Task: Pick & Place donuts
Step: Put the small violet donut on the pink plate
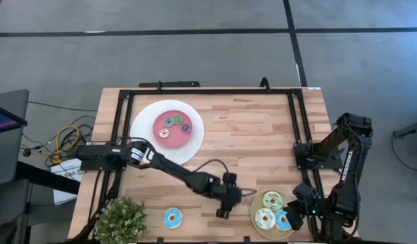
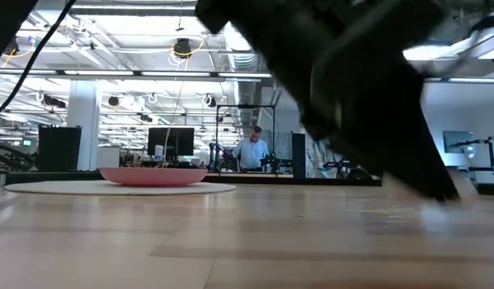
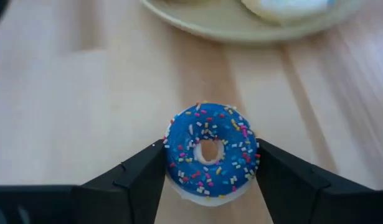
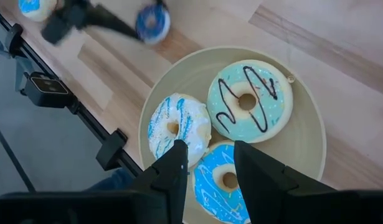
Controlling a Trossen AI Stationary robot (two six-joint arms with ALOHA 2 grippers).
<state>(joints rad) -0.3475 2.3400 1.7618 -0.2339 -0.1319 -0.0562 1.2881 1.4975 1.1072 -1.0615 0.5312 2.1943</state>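
While the left claw [image 3: 210, 180] grips a small blue donut [image 3: 211, 152], three larger donuts [image 4: 249, 101] fill the tan plate [image 4: 306, 146]; right claw [image 4: 210, 163] partly closed.

the tan plate [image 3: 253, 25] is cut off in the left wrist view; the low view is partly blocked by a blurred arm [image 2: 351, 88].

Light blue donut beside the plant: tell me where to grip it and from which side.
Grip the light blue donut across its outer rim, straight down from above: it lies flat on the table, hole up. The plant crowds one side, so probably close on the two sides clear of it. The left tool is busy, shut on a dark sprinkled donut.
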